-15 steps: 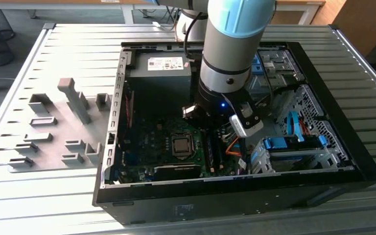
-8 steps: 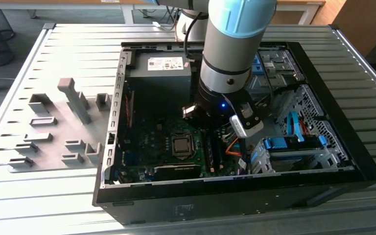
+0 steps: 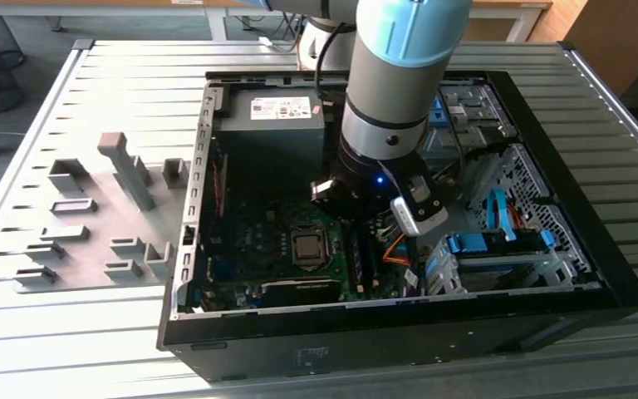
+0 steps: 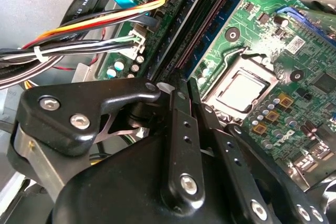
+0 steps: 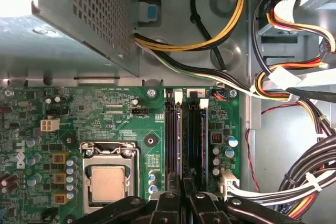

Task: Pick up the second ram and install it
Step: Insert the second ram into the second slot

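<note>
The second ram [image 5: 182, 140] appears edge-on in the first wrist view as a thin green strip lying along the black memory slots [image 5: 170, 140] on the motherboard. It runs straight into my gripper [image 5: 184, 196], whose fingers [image 4: 181, 129] stand close together on it. Whether the stick is seated in a slot I cannot tell. In the exterior view the gripper [image 3: 341, 206] reaches down inside the open computer case [image 3: 585, 274], just to the exterior view's right of the processor socket [image 3: 309, 246]. The socket [image 5: 107, 182] lies beside the slots.
Bundled cables [image 5: 294, 87] run close beside the slots. The power supply box [image 3: 275, 116] fills the case's far left corner in the exterior view. Bright blue drive clips [image 3: 497, 241] sit at the exterior view's right. Grey holder blocks [image 3: 130, 174] stand on the slatted table outside the case.
</note>
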Tool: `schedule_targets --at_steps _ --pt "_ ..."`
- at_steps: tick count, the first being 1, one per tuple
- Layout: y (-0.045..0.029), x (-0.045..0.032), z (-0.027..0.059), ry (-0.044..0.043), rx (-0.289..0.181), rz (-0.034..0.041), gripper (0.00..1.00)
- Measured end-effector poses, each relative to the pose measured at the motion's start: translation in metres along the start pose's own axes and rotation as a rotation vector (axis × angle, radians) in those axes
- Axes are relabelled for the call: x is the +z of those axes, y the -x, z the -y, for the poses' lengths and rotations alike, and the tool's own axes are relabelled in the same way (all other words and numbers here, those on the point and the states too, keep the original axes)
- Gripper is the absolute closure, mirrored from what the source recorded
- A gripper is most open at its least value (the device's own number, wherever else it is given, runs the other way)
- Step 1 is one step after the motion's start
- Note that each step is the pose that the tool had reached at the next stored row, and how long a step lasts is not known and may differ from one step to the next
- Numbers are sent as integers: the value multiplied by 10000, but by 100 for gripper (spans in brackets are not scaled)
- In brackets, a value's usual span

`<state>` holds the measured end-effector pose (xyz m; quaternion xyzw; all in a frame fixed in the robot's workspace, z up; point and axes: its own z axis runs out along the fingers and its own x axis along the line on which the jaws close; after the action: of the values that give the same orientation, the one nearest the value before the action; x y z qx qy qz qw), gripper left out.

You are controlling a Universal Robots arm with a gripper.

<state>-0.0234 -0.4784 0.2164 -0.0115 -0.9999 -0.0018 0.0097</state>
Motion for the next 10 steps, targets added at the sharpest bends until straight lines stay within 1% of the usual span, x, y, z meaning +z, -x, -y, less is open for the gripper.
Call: schedule_targets --at_steps 4,10 --pt "1 23 1 0 -1 0 86" --pt "1 26 0 1 -1 0 86"
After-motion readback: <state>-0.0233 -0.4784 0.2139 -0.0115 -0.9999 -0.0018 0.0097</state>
